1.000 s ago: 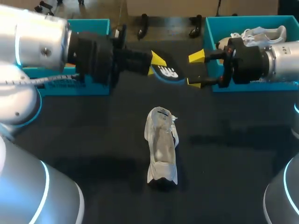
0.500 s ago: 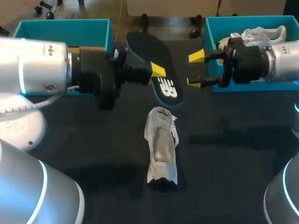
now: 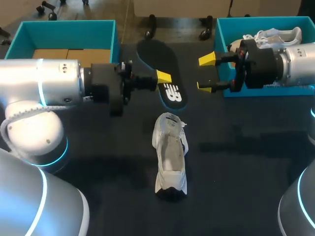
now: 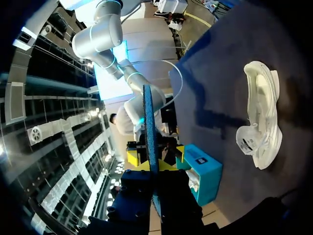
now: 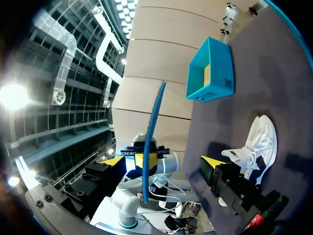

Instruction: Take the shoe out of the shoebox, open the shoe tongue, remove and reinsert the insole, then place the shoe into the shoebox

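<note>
A black insole (image 3: 162, 59) with a blue edge and a white logo hangs above the table's back middle. My left gripper (image 3: 163, 77) is shut on its side edge. In the left wrist view the insole (image 4: 149, 122) stands edge-on, rising out of that gripper (image 4: 152, 169). The white shoe (image 3: 170, 152) (image 4: 261, 117) lies on the table in front, opening up; it also shows beside the gripper. My right gripper (image 3: 205, 73) stands open just right of the insole, nothing between its fingers. Its own view has the insole (image 5: 152, 137) ahead of the gripper (image 5: 161, 164) and the shoe (image 5: 254, 147) below.
A teal shoebox (image 3: 64, 23) with brown card inside sits at the back left. A second teal box (image 3: 221, 34) at the back right holds another white shoe (image 3: 275, 35), partly behind my right arm.
My left arm has swung lower and turned its wrist, so the insole, mostly hidden a second ago, now shows its full length. The shoe and the right arm have not moved.
</note>
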Tool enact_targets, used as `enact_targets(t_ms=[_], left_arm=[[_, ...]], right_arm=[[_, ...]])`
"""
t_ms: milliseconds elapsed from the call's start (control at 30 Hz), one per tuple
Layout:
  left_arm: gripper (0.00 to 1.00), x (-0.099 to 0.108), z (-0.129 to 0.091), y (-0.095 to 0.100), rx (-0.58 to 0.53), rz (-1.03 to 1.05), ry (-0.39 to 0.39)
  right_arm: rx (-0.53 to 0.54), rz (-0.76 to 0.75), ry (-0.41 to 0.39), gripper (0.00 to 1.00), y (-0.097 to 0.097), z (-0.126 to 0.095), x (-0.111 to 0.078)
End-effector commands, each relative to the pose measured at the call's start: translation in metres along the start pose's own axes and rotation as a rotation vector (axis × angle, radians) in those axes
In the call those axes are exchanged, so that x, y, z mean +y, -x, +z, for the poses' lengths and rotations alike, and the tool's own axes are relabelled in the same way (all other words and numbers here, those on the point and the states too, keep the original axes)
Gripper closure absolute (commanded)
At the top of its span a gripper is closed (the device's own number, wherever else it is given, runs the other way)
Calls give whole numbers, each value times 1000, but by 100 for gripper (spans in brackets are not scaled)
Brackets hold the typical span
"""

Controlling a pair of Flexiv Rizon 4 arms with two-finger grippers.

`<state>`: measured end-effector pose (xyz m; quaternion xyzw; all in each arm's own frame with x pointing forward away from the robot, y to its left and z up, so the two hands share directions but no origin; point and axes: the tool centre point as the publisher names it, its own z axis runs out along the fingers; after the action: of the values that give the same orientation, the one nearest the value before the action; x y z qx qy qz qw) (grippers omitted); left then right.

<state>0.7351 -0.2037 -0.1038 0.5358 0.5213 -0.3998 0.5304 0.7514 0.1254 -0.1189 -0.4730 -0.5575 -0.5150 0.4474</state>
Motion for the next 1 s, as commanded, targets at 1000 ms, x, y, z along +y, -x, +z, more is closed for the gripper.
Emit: enact_targets(t_ms=[1000], left_arm=[[100,15,21,-39,-42,92,-20]], right_arm=[[-10,3,-6,0,2,5,3]])
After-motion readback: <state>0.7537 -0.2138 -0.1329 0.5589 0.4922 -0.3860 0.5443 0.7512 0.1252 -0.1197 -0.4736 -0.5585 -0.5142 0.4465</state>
